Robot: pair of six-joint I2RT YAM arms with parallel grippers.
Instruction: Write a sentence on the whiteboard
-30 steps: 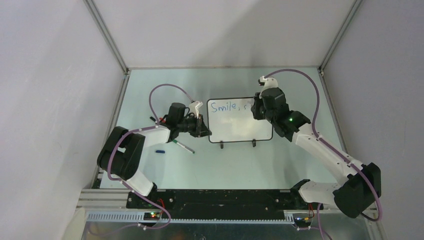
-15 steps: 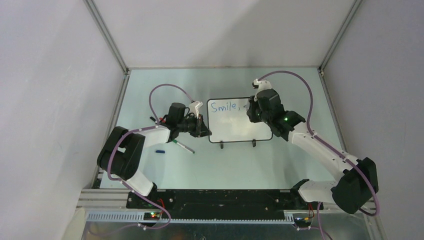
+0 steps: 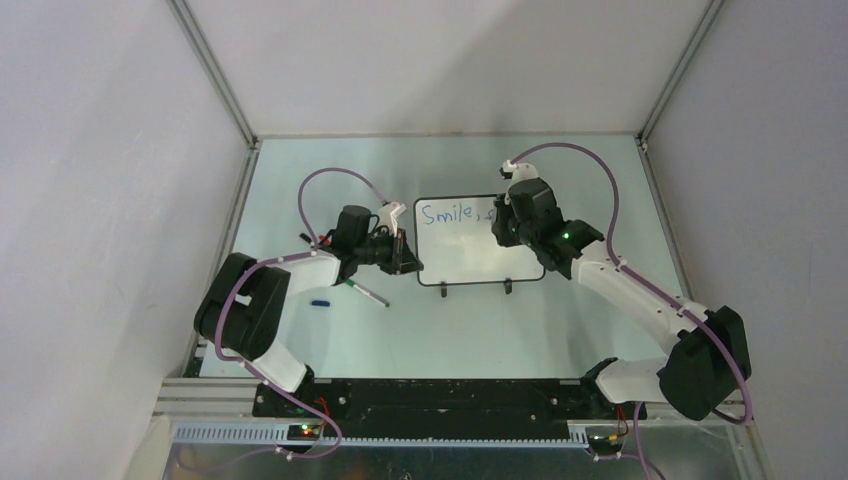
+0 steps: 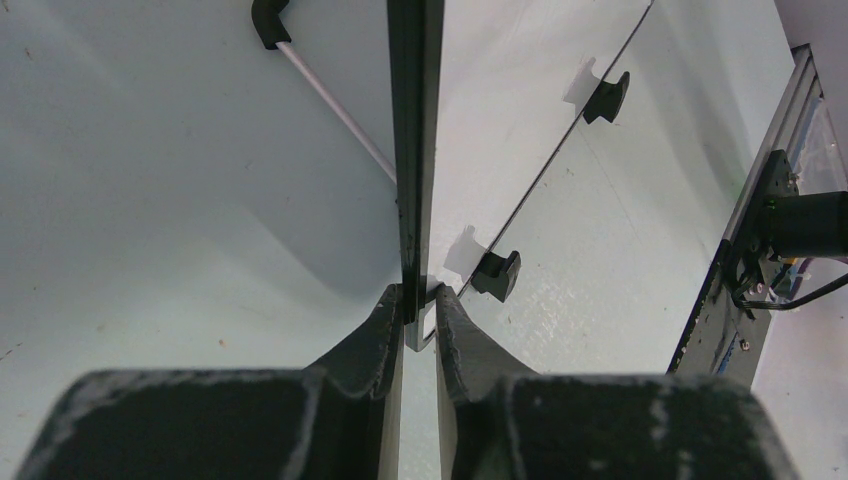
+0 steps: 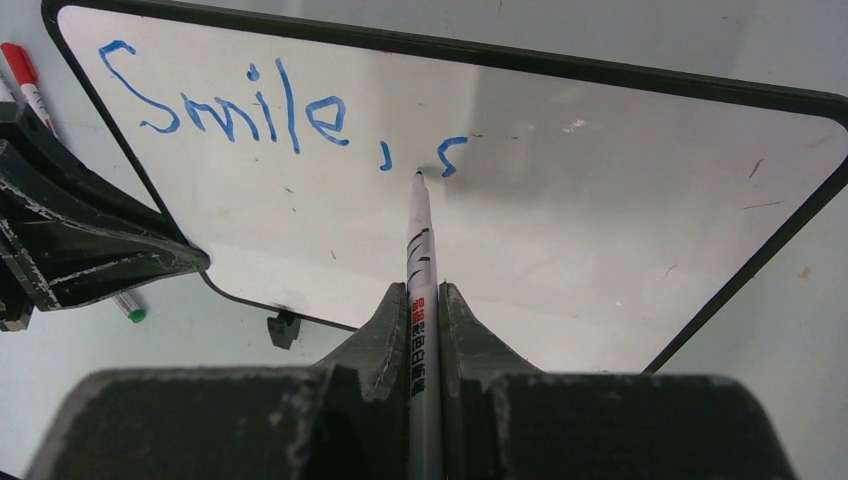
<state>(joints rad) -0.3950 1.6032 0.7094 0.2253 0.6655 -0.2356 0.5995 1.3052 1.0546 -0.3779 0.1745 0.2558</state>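
Moved: right arm (image 3: 630, 290) swung closer over whiteboard (image 3: 480, 262); left arm (image 3: 290, 265) unchanged | right gripper (image 5: 424, 300) clamped on marker (image 5: 420, 235), tip at board | left gripper (image 4: 420, 300) pinching board's left edge; board stands on its feet between arms | sentence (image 5: 230, 105): "Smile, s" written, remainder likely still to write

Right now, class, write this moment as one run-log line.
left gripper: shut on whiteboard edge | right gripper: shut on marker | sentence: reads "Smile, s"
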